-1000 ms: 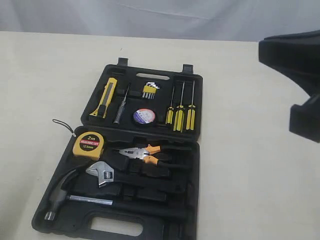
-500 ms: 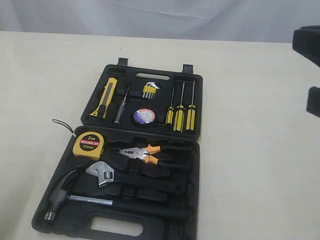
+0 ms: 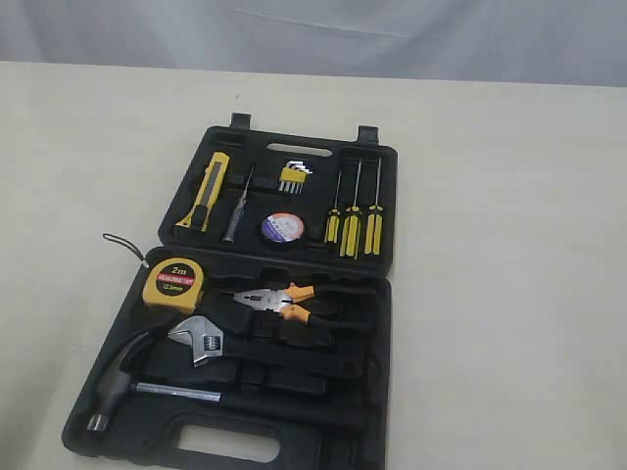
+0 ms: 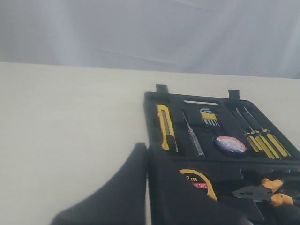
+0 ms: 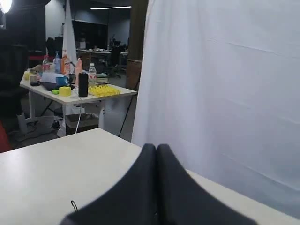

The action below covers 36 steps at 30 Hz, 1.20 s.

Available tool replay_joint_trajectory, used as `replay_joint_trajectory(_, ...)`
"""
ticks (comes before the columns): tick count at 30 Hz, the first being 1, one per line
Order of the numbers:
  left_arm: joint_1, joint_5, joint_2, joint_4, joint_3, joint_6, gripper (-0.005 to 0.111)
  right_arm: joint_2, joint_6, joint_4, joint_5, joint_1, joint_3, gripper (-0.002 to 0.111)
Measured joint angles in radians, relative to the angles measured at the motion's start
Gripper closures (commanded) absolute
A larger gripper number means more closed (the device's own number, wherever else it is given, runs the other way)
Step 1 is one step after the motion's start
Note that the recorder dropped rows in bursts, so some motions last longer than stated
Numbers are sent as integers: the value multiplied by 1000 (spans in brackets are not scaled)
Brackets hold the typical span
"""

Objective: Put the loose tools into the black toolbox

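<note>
Left gripper, right gripper pinched closed, holding nothing. Pliers, tape measure sitting seated in toolbox.

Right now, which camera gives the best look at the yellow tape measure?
The exterior view: the tape measure shows whole in the black toolbox, label facing the camera. The left wrist view shows only part of it behind the left gripper. The right wrist view looks away and shows none of it.

"2m" on the yellow tape measure
</note>
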<state>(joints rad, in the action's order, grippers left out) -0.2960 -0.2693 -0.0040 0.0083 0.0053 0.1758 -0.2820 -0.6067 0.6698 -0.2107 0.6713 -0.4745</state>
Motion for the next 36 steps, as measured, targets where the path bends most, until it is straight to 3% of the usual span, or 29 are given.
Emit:
replay_joint_trajectory(8,0,0,0,0,0,0,107,145,-126,-2,-190,0,2,109)
replay_joint_trajectory(36,0,0,0,0,0,0,107,229,-130,-4,-204,0,2,109)
